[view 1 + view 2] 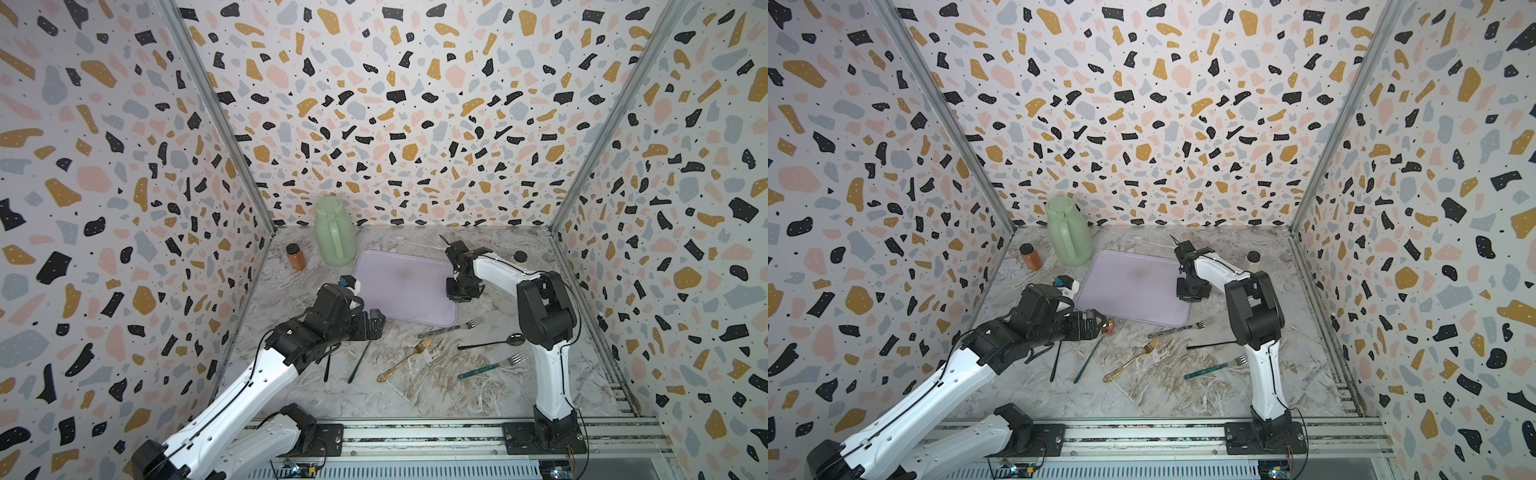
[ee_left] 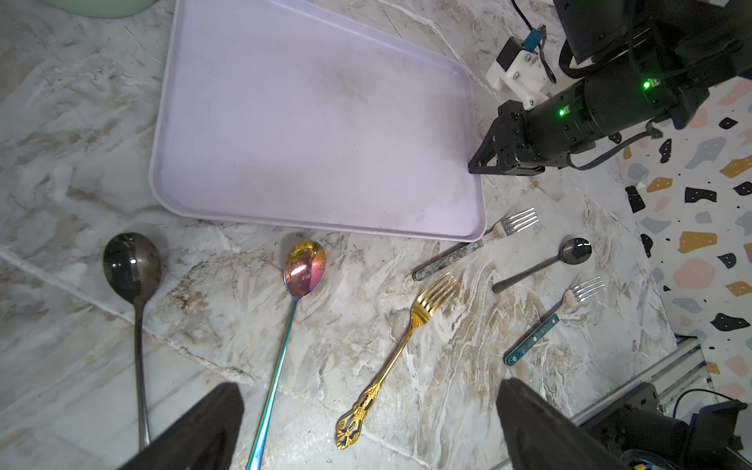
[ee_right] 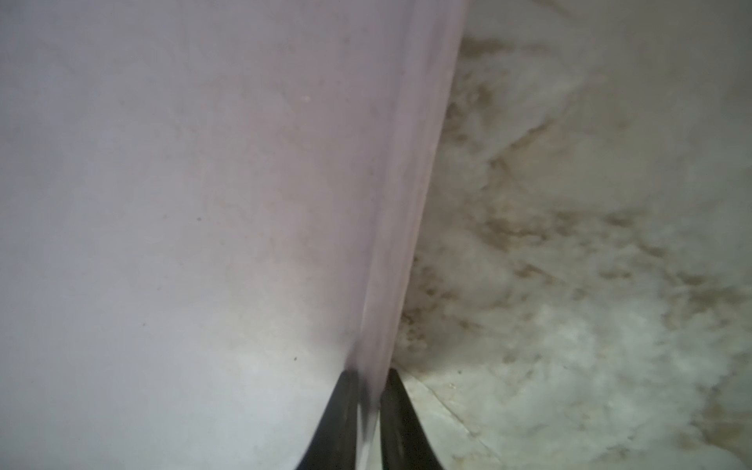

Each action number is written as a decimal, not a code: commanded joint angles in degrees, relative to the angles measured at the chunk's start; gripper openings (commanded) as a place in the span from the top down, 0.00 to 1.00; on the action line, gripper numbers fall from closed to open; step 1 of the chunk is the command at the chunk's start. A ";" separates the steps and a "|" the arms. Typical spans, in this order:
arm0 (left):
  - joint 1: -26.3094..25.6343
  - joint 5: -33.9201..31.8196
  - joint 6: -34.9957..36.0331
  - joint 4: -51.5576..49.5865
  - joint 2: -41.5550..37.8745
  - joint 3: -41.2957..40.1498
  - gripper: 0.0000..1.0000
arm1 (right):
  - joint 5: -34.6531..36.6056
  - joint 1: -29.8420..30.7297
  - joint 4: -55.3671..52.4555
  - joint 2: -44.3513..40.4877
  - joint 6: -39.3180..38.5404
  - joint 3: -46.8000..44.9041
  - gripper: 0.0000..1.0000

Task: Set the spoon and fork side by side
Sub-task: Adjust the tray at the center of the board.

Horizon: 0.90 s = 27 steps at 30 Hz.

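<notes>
Gold fork (image 2: 408, 342) lies flat on the marble table (image 2: 447, 407), tines toward the lilac tray (image 2: 317, 122). The iridescent spoon (image 2: 305, 264) lies near it but apart, its bowl just short of the tray's near rim. A dark spoon (image 2: 131, 260) lies beyond the iridescent one. A grey-handled fork (image 2: 476, 244), a small black spoon (image 2: 569, 252) and a teal-handled fork (image 2: 557, 317) lie on the gold fork's other side. Left pincer (image 1: 371, 325) hangs over the two long spoons, spread wide. Right pincer (image 3: 371, 372) is pressed together on the tray's rim, one finger inside, one outside. Green jug (image 1: 334, 237) and brown jar (image 1: 296, 257) stand at the back of the table.
</notes>
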 commanded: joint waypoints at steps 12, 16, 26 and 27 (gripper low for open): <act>-1.10 2.08 -0.11 -1.46 -0.62 -5.42 0.00 | 0.89 -2.40 -2.16 -3.00 -13.07 -3.55 0.87; -1.58 2.06 -0.45 -0.96 0.02 -6.13 0.00 | -0.29 -2.80 -1.60 -4.43 -15.61 -5.21 0.87; -2.64 0.30 0.30 -1.44 1.19 -6.44 0.00 | -2.35 -2.89 0.56 -8.17 -18.79 -10.87 0.87; -2.73 0.32 0.29 -1.36 1.25 -6.52 0.00 | -2.74 -2.89 0.86 -8.41 -19.27 -11.38 0.87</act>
